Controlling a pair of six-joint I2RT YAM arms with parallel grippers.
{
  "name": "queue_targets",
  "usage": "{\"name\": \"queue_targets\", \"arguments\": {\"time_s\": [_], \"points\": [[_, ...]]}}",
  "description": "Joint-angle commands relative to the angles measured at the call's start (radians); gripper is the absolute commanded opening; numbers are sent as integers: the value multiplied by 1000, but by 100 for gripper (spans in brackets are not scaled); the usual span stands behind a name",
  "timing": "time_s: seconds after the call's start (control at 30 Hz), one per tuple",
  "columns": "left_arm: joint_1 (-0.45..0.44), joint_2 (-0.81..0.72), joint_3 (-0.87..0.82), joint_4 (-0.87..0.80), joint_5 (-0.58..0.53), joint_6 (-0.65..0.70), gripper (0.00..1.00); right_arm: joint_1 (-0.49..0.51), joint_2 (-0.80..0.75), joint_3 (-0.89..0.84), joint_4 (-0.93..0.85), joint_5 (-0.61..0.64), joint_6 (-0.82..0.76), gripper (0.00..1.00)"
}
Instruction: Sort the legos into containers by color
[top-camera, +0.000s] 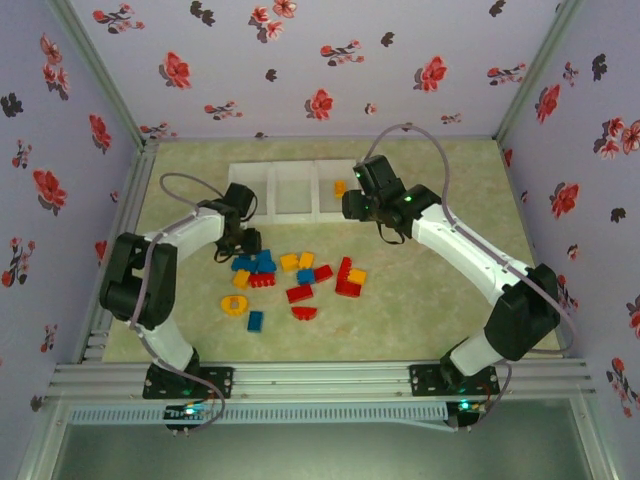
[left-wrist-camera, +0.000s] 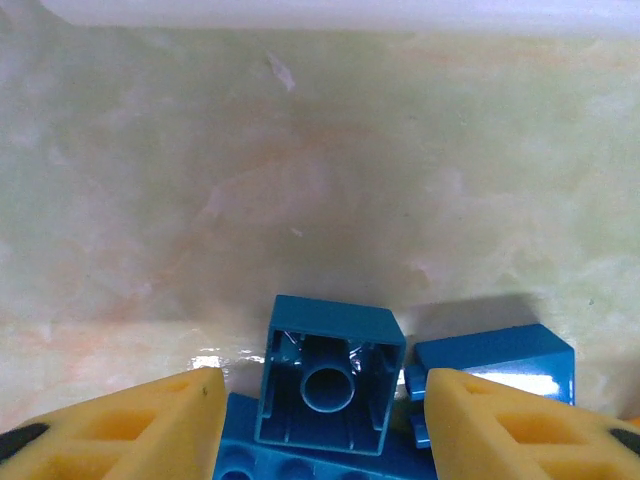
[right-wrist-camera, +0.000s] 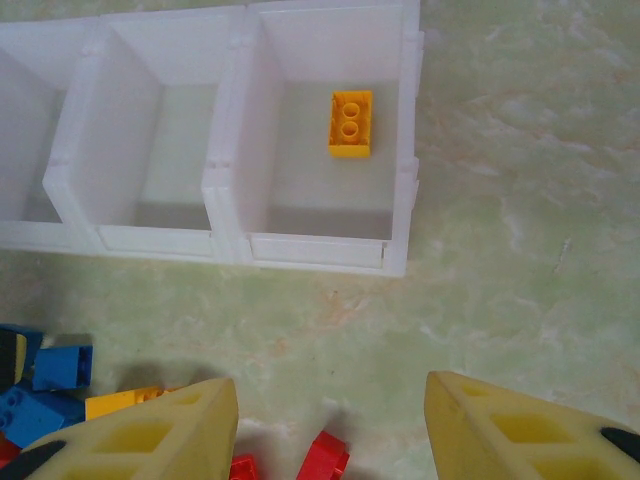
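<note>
Left tool (left-wrist-camera: 322, 380), fingers (left-wrist-camera: 130, 425) cropped, astride blue lego (left-wrist-camera: 335, 325)

Pale green marbled tabletop (top-camera: 400, 320) across the middle of the frame, faintly streaked with pink and glossy up close. Lilac wallpaper with red and dark flowers on the back wall (top-camera: 320, 60), left wall (top-camera: 50, 150) and right wall (top-camera: 600, 130) (same print on all three). Silver metal rails (top-camera: 320, 378) along the lower edge, grey panel (top-camera: 320, 450) at the very bottom.
</note>
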Motion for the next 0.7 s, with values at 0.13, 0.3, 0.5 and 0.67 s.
{"name": "queue_targets", "arguments": {"time_s": [0.13, 0.3, 0.5, 0.67], "points": [[17, 53, 40, -3, 29, 26, 52, -3, -14, -14, -18, 27, 6, 52], [28, 60, 42, 2, 29, 25, 44, -3, -20, -16, -21, 34, 5, 53], [29, 44, 48, -12, 29, 22, 30, -3, -21, -17, -29, 39, 4, 52], [30, -10, 124, -98, 5, 28, 27, -3, -30, -29, -11, 60, -3, 51]]}}
